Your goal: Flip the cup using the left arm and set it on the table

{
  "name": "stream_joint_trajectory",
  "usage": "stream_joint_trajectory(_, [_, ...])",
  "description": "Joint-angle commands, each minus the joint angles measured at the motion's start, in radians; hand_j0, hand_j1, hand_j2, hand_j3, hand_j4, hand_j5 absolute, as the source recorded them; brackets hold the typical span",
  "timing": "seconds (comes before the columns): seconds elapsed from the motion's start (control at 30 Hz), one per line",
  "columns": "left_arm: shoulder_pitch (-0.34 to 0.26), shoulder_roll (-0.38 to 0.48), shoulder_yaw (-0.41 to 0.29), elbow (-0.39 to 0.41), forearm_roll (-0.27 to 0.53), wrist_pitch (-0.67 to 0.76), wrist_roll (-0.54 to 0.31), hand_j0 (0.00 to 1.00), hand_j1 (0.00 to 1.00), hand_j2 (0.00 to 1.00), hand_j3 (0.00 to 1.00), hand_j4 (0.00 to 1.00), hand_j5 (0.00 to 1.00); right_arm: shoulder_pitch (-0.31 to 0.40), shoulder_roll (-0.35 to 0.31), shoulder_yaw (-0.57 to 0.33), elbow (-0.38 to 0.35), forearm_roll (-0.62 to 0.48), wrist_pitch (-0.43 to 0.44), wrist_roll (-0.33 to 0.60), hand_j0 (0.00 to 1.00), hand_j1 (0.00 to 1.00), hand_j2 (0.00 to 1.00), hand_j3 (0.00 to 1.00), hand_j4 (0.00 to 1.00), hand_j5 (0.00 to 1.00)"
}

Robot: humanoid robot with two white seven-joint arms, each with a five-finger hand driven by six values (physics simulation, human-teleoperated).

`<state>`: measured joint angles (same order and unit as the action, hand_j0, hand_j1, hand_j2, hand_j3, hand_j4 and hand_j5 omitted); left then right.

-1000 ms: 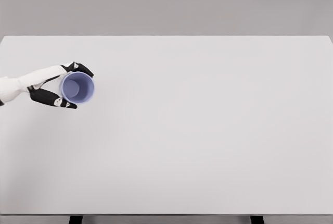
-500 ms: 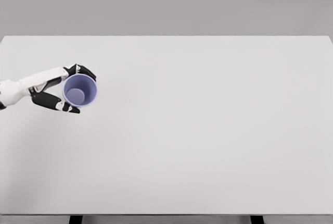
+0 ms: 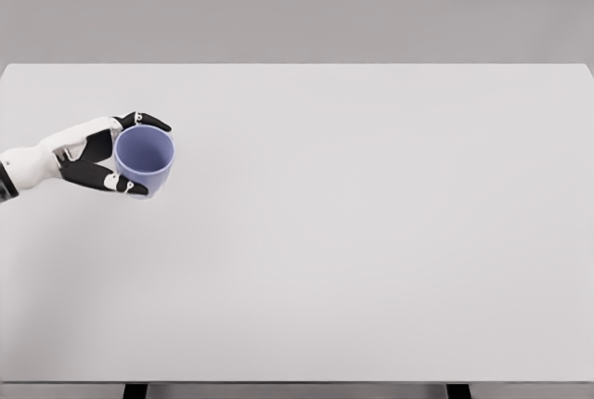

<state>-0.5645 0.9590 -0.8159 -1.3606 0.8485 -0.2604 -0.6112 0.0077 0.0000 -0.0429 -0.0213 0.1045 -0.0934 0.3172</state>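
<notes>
Single head view, taken from a camera on the robot's head, looking steeply down and forward onto a white table (image 3: 371, 232) that fills most of the frame. The far edge runs straight across the upper quarter, with plain grey background above it; the near edge lies just above the bottom border, where two dark table legs (image 3: 135, 391) show. The camera stands well back, so the full width is visible. The left hand (image 3: 93, 158) enters at the left edge. No second view shares the scene.
</notes>
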Motion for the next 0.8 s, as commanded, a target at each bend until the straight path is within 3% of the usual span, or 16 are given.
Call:
stream_joint_trajectory(0.0, [0.002, -0.005, 0.001, -0.002, 0.052, 0.061, 0.000, 0.58, 0.58, 0.58, 0.58, 0.58, 0.58, 0.000, 0.000, 0.000, 0.000, 0.000, 0.000, 0.000, 1.00, 1.00, 1.00, 1.00, 1.00, 1.00])
stream_joint_trajectory(0.77, [0.029, -0.077, -0.006, 0.046, 0.044, 0.133, 0.000, 0.75, 0.75, 0.75, 0.75, 0.75, 0.75, 0.000, 0.000, 0.000, 0.000, 0.000, 0.000, 0.000, 1.00, 1.00, 1.00, 1.00, 1.00, 1.00])
